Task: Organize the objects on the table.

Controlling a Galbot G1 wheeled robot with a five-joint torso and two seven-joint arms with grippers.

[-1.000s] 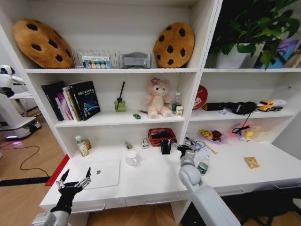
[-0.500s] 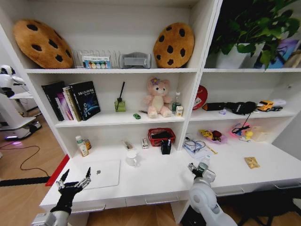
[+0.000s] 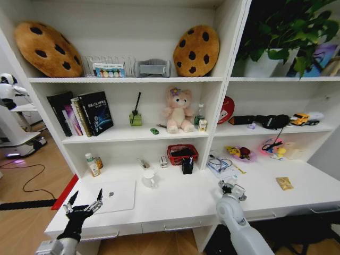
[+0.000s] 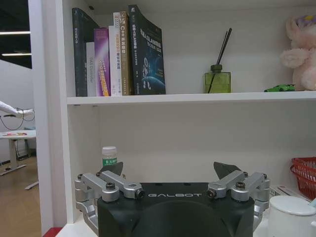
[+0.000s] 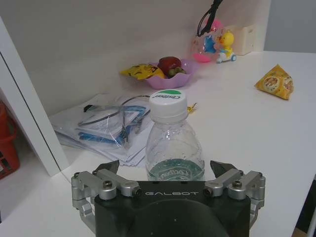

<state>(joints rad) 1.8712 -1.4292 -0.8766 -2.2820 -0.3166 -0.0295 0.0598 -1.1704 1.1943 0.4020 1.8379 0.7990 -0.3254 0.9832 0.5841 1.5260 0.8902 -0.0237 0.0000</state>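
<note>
Right end effector (image 5: 170, 175) released, jaws either side of the upright bottle (image 5: 172, 143) at its 12 o'clock on the tabletop (image 3: 175, 204). Left end effector (image 3: 84, 202) released, idle by the laptop (image 3: 112, 196).

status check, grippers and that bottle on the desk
Right gripper open, straddling the green-capped bottle, not closed on it. Left gripper open, idle over the laptop. Papers just behind the bottle.

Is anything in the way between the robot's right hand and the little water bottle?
Nothing visible is. The right gripper is open, and the bottle stands upright right in front of it between the fingers.
</note>
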